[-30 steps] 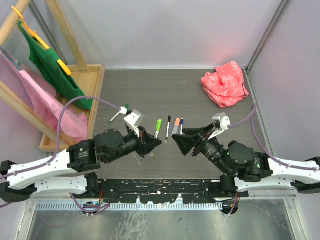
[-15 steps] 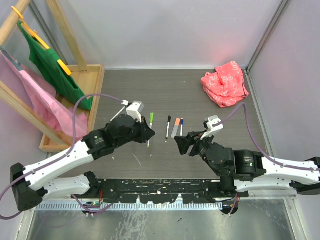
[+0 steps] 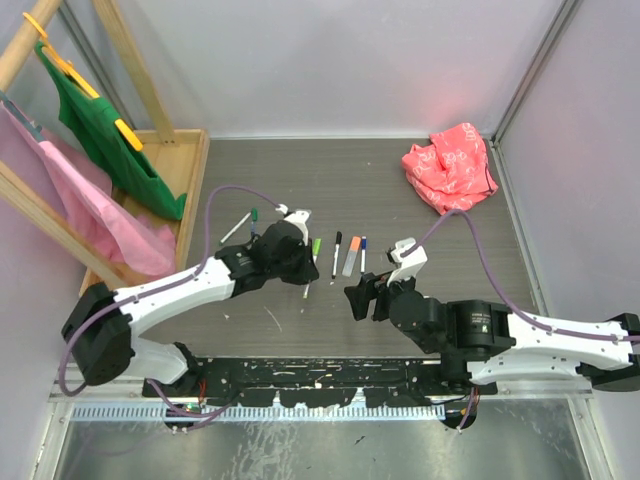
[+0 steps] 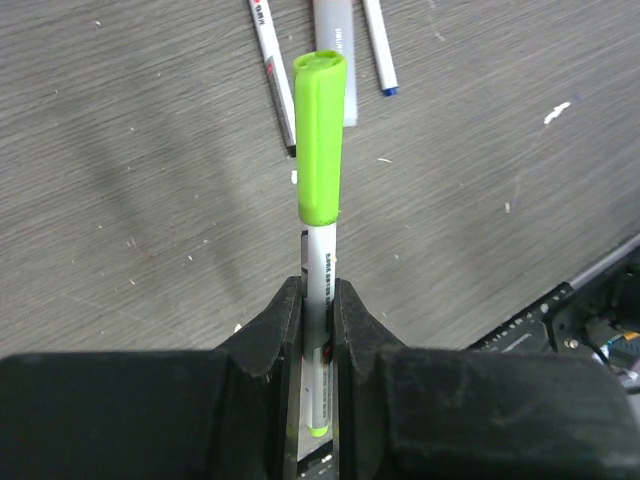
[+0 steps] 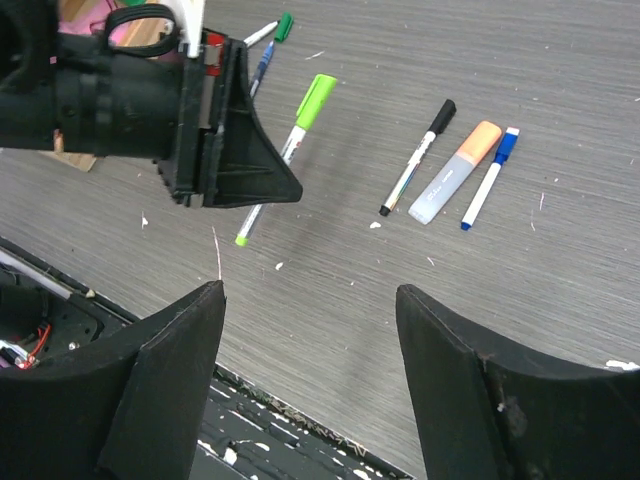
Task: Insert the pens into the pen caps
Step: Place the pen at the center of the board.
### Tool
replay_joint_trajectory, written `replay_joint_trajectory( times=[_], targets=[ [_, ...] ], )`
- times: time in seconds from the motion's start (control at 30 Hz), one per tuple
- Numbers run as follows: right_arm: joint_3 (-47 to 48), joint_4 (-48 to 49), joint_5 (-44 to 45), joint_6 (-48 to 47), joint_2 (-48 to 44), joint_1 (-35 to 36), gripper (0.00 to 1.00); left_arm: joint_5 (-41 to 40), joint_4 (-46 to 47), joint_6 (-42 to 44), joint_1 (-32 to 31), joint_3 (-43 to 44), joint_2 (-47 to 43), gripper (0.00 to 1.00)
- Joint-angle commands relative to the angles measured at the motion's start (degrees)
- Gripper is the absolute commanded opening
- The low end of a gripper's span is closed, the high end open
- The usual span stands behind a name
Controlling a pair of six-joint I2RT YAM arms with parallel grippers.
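- The left gripper (image 4: 318, 300) is clamped on the white barrel of a green-capped pen (image 4: 320, 140). The cap is on and points away from the fingers.
- This pen is held at a slant just left of a row of three pens on the grey table (image 3: 380, 180). Whether its lower end touches the table cannot be told.
- The row is a black-capped pen (image 5: 418, 168), an orange-capped marker (image 5: 455, 172) and a blue-capped pen (image 5: 490, 178), side by side and nearly parallel.
- A dark-green-capped pen (image 5: 272, 30) and a thin blue pen (image 5: 260, 58) lie together farther left, beyond the left arm.
- The right gripper (image 5: 310, 295) hangs near the row with its jaws wide apart, holding nothing.
- A red bag (image 3: 450, 167) lies at the far right corner.
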Motion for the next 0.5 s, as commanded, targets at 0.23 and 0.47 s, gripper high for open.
replay_joint_trajectory(
  times=[0.23, 0.47],
  targets=[
    [-2.7, -0.03, -3.44, 4.28, -3.01, -0.19, 0.87, 3.01, 6.52, 2.86, 4.19, 6.71, 10.58, 0.0],
    [-3.14, -0.48, -4.04, 5.18, -2.65, -0.2, 0.99, 3.15, 6.74, 3.49, 5.13, 10.71, 18.01, 0.0]
  ],
)
